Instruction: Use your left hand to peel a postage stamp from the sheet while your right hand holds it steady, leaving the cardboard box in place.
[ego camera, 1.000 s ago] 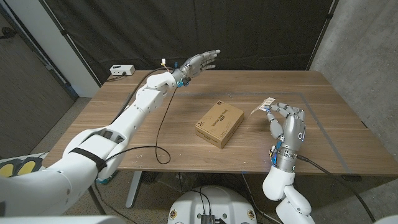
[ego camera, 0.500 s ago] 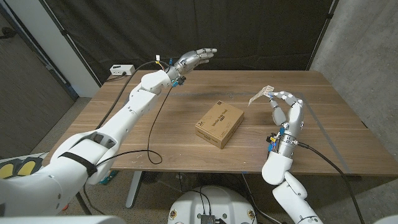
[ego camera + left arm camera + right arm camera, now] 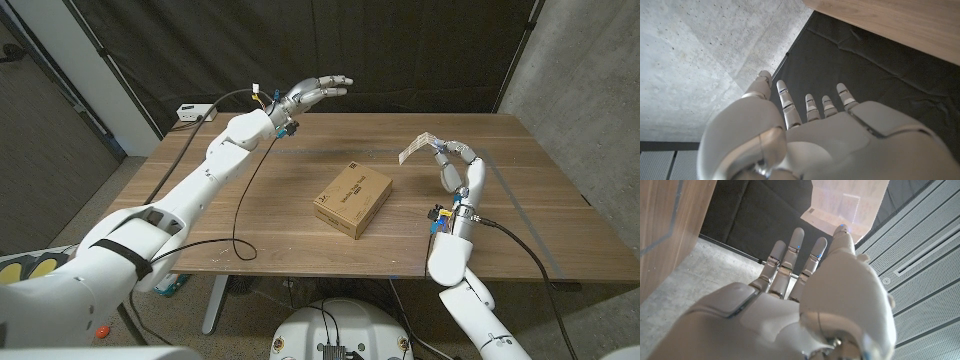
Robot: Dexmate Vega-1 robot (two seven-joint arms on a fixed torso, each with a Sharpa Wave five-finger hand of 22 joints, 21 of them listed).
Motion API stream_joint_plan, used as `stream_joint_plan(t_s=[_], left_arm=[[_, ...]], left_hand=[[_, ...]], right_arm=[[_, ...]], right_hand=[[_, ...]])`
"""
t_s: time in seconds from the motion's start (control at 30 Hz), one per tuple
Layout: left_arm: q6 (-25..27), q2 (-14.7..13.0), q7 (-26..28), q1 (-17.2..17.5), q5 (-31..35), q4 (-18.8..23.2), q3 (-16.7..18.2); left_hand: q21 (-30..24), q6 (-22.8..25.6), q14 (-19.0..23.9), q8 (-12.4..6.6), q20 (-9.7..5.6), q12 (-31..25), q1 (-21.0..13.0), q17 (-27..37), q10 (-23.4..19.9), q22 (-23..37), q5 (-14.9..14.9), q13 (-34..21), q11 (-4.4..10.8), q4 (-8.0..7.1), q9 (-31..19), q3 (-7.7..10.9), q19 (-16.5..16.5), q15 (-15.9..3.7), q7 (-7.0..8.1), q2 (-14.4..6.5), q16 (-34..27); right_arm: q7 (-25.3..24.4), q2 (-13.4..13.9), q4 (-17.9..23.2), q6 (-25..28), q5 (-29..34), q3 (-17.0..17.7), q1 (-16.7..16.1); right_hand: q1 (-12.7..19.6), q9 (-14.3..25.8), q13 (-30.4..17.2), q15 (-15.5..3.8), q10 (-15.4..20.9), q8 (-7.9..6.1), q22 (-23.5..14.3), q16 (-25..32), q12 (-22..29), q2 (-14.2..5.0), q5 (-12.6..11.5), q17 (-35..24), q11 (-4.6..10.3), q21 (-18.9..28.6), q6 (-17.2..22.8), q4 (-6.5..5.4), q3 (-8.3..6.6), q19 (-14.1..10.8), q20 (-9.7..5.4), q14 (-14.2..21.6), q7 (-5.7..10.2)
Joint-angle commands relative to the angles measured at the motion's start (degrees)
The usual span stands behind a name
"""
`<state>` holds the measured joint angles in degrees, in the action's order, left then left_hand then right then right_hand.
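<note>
dark curtains hang behind a wooden table (image 3: 250, 190), with a bare concrete wall to the right. the stamp sheet (image 3: 416, 150) is already off the table, raised in the air above its right half and pinched at one edge by the right hand (image 3: 455, 168), whose other fingers are loosely curled; in the right wrist view the sheet (image 3: 847, 202) stands up past the fingertips (image 3: 842, 230), pale and translucent, with small rectangles faintly showing on it. so the holding half of the job looks to be in place. the peeling half is not: the left hand (image 3: 312, 93) is lifted high over the far left part of the table, fingers stretched out and apart with nothing in them, well apart from the sheet. it has yet to cross to the right, catch a stamp's edge and pull it free. the cardboard box (image 3: 353, 199) lies on the table in the middle, between the two arms and untouched; the left arm's path to the sheet passes above it, so that reach should stay high. a small white box (image 3: 195, 113) sits at the table's far left corner, and black cables trail along both arms.
</note>
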<state>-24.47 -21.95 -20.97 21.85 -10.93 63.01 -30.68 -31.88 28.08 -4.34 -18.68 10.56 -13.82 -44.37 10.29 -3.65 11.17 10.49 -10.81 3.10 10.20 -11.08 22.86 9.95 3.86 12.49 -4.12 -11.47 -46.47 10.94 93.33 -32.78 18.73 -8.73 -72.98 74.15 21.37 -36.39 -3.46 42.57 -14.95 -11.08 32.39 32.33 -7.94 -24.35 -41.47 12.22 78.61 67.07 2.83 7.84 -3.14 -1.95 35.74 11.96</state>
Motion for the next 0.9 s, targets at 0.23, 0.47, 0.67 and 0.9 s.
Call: stream_joint_plan(t_s=[0.23,0.47,0.67,0.9], left_arm=[[-14.5,0.3,3.0,-6.9,11.3,-6.2,-5.9],[-18.7,0.3,1.4,-9.6,14.1,-6.7,-8.5],[-19.8,0.5,1.2,-10.1,15.0,-6.0,-9.5],[-20.7,0.9,1.4,-10.7,15.9,-5.9,-10.4]], left_hand=[[0.2,2.1,0.1,0.09,0.02,1.2,-4.1,0.1,0.3,-0.1,1.3,-0.3,1.74,0.0,-0.4,-1.19,-1.0,-1.07,0.16,3.9,0.3],[0.9,2.2,-1.5,0.47,-0.28,2.1,-6.0,0.2,2.5,-0.2,2.0,-0.3,2.45,-0.25,-0.5,-2.41,-0.5,-1.0,0.18,6.6,0.8],[1.2,2.5,-1.9,0.49,-0.62,2.2,-6.7,0.2,2.8,-0.2,2.2,-0.3,3.34,-0.44,-0.6,-2.87,-0.4,-1.33,0.19,7.4,0.7],[1.4,3.9,-1.9,0.05,-0.56,2.0,-7.5,0.2,2.5,-0.2,2.4,-0.3,3.24,-0.68,-0.8,-3.16,-0.3,-1.4,0.15,7.8,0.6]], right_arm=[[9.4,5.6,1.0,-0.2,-8.6,-1.7,2.3],[10.3,6.2,0.4,-0.7,-9.1,-2.3,3.8],[10.1,5.9,-0.4,-1.1,-8.8,-3.0,5.2],[11.1,6.1,-2.2,-3.1,-9.4,-4.4,7.0]], right_hand=[[-0.5,-1.3,1.3,-9.91,1.5,0.37,0.2,-1.7,-1.3,0.55,-2.1,1.1,0.04,0.2,1.8,-0.09,1.04,0.8,-3.5,-0.1,-0.51],[-0.9,-1.6,1.4,-9.86,2.0,0.31,0.2,-2.1,-1.4,0.87,-2.6,1.1,0.08,0.2,2.3,-0.17,1.26,1.3,-2.54,-0.1,-0.48],[-0.9,-2.2,1.3,-9.85,2.6,0.46,0.2,-2.5,-1.3,1.1,-2.8,1.1,0.12,0.1,2.6,-0.07,1.29,1.5,-2.01,0.0,-0.9],[-0.6,-2.4,1.1,-9.87,3.2,0.56,0.2,-2.8,-1.2,1.06,-2.9,1.0,0.13,0.0,2.7,0.15,1.08,1.7,-1.61,0.3,-1.49]])
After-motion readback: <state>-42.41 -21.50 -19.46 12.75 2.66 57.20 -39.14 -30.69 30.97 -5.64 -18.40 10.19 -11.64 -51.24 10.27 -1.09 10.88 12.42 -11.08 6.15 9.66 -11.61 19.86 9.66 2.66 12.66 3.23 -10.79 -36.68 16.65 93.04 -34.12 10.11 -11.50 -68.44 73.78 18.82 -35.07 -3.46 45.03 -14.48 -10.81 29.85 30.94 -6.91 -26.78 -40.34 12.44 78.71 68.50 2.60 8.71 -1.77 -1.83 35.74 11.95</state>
